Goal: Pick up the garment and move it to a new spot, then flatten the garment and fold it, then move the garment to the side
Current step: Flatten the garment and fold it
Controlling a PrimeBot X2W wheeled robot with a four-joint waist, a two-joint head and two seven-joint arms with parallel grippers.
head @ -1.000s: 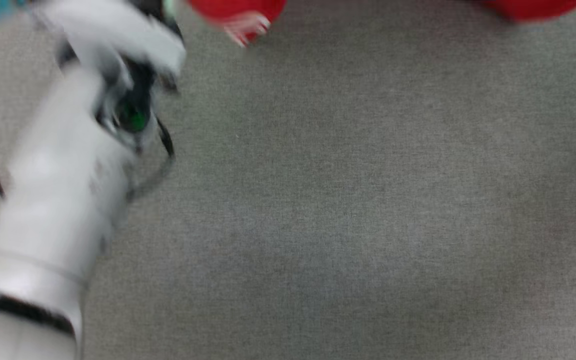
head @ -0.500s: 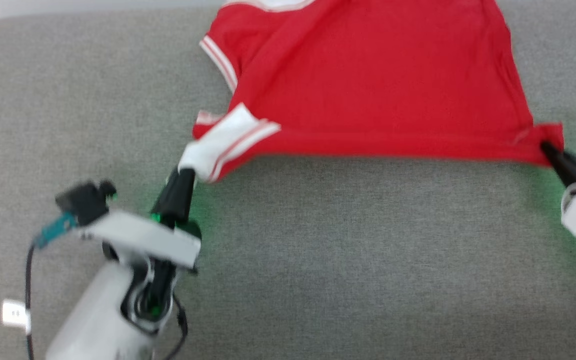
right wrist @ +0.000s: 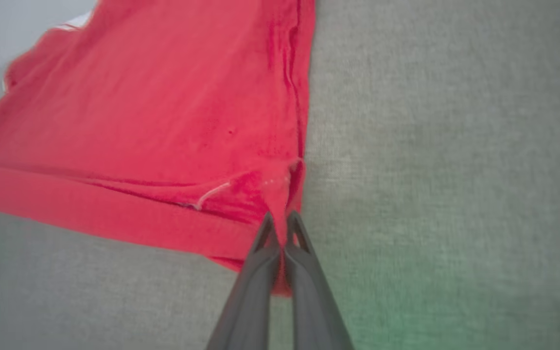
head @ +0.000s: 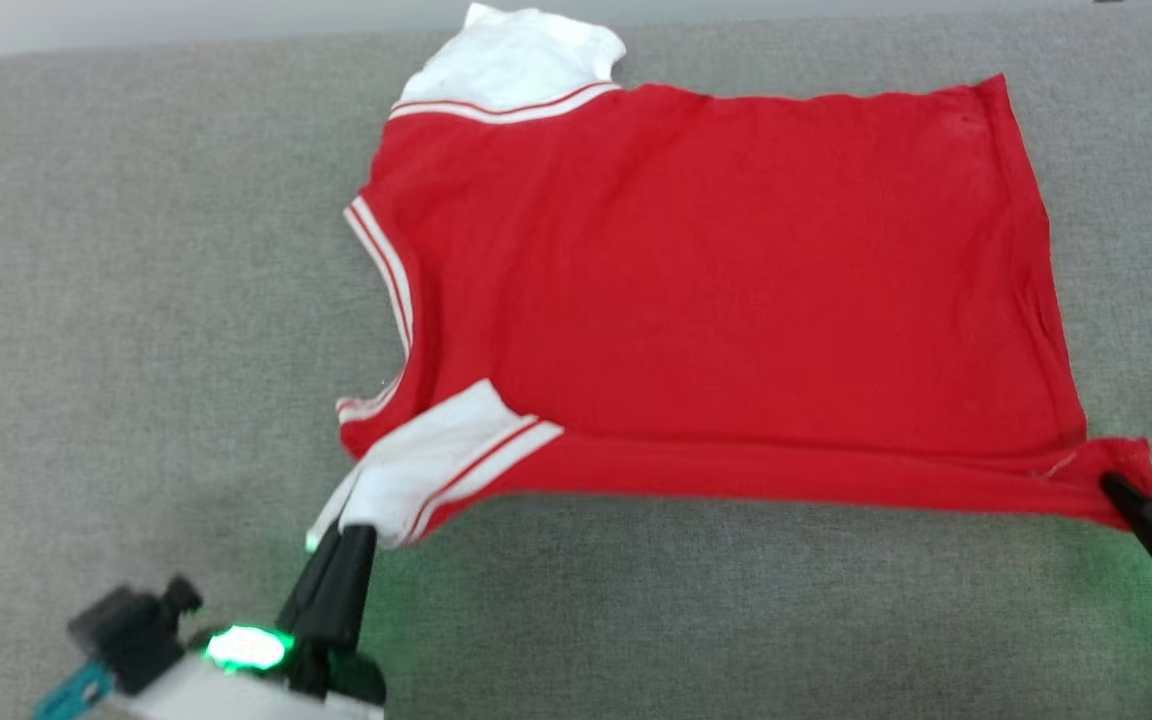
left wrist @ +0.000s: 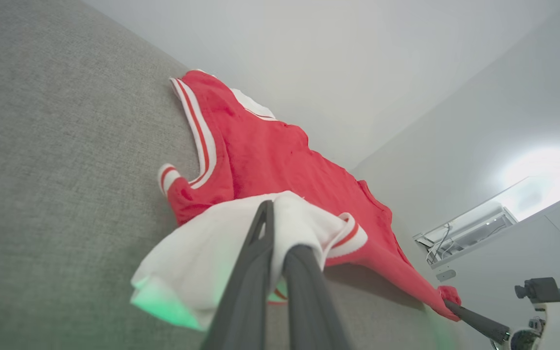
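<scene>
I have the red jersey [head: 716,290] spread over the grey upholstered surface [head: 136,300], collar end towards my left and hem towards my right, most of its body lying flat; my left gripper [head: 348,532] is closed on the near white sleeve [head: 436,460], the cloth bunched between the fingers; my right gripper [head: 1114,488] is pinched tight on the near hem corner [head: 1121,462]. Holding those two points well apart draws the near edge into a nearly straight line between them, which is why the fabric behind it lies smooth rather than rumpled; the shadow beneath that edge suggests it rides just off the surface. The far sleeve [head: 511,60] rests at the back edge, not yet tidied; a narrow band along the near edge looks rolled over on itself. I judge this to be the flattening stage, the fold not yet begun; unequal tension could drag the jersey askew, so any pull should stay even on both sides.
</scene>
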